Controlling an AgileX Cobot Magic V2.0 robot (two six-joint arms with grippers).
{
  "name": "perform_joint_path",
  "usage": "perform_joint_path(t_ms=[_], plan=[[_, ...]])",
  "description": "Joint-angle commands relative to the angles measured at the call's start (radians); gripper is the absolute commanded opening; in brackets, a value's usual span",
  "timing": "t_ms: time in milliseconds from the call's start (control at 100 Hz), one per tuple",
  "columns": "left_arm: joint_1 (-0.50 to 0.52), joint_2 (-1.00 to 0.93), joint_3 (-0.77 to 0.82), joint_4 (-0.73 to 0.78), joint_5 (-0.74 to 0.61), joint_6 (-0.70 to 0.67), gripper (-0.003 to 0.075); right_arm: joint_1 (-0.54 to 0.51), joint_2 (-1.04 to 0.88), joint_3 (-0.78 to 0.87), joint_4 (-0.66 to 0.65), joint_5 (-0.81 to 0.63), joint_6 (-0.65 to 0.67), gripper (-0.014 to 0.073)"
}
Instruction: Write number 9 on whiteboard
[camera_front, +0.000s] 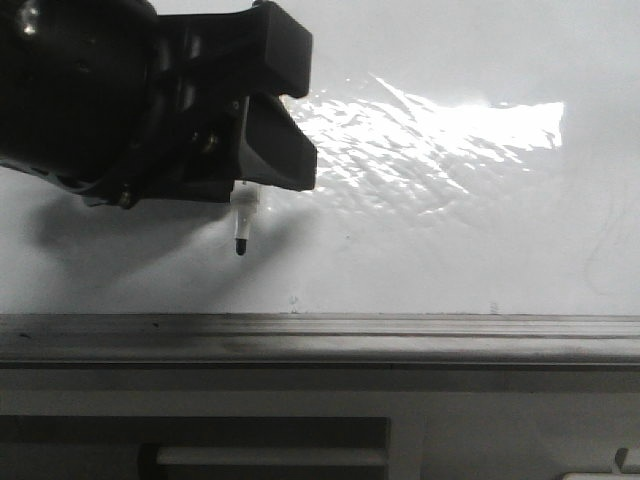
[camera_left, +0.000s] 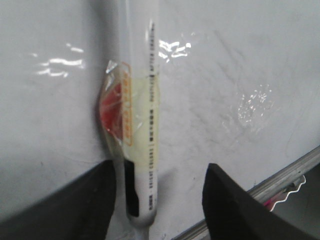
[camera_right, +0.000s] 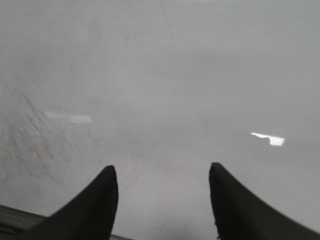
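Observation:
The whiteboard (camera_front: 450, 240) is glossy white with a bright glare patch at its upper right. No black strokes of the number 9 show on it. My left gripper (camera_front: 262, 185) hangs at the upper left. A white marker pen (camera_front: 242, 228) sticks out below it with its black tip at or just off the board; I cannot tell whether it touches. In the left wrist view the pen (camera_left: 142, 125) lies between the two fingers with clear tape and a red patch around it. The left gripper (camera_left: 160, 167) has its jaws wide apart. My right gripper (camera_right: 162, 167) is open and empty over bare board (camera_right: 165, 90).
A grey metal ledge (camera_front: 400, 340) runs along the board's near edge and also shows in the left wrist view (camera_left: 280, 180) and the right wrist view (camera_right: 15, 215). Below it is a grey panel with a slot (camera_front: 270, 455). Faint smudges (camera_front: 600, 250) mark the board's right side.

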Motion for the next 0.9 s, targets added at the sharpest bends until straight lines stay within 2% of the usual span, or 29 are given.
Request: perform_joint_path(t_ms=[0, 100, 170, 310, 440, 570, 760, 890], plan=[[-0.003, -0.008, -0.025, -0.047, -0.012, -0.001, 0.0281, 0.009, 0.018, -0.033, -0.007, -0.066, -0.006, 0.0357], [-0.003, -0.008, -0.025, -0.057, 0.016, -0.001, 0.0118, 0.026, 0.018, -0.033, 0.054, -0.066, -0.006, 0.0355], [-0.003, -0.008, -0.025, -0.046, 0.034, -0.001, -0.0024, 0.048, 0.018, -0.033, 0.092, -0.066, -0.008, 0.0347], [-0.003, -0.008, -0.025, 0.083, 0.114, -0.001, -0.0020, 0.113, 0.018, -0.033, 0.205, -0.063, -0.156, 0.0323], [-0.003, -0.008, -0.025, 0.198, 0.291, -0.001, -0.0020, 0.183, 0.018, -0.033, 0.300, -0.033, -0.269, 0.0323], [-0.003, -0.021, -0.025, 0.348, 0.439, 0.013, -0.0020, 0.244, 0.020, -0.033, 0.320, 0.010, -0.331, 0.0323], [-0.003, -0.101, -0.025, 0.388, 0.538, 0.286, -0.0020, 0.338, 0.020, -0.033, 0.369, 0.014, -0.444, 0.0323], [-0.003, -0.153, -0.025, 0.388, 0.549, 0.406, -0.0020, 0.405, 0.053, -0.033, 0.550, 0.039, -0.724, 0.0326]])
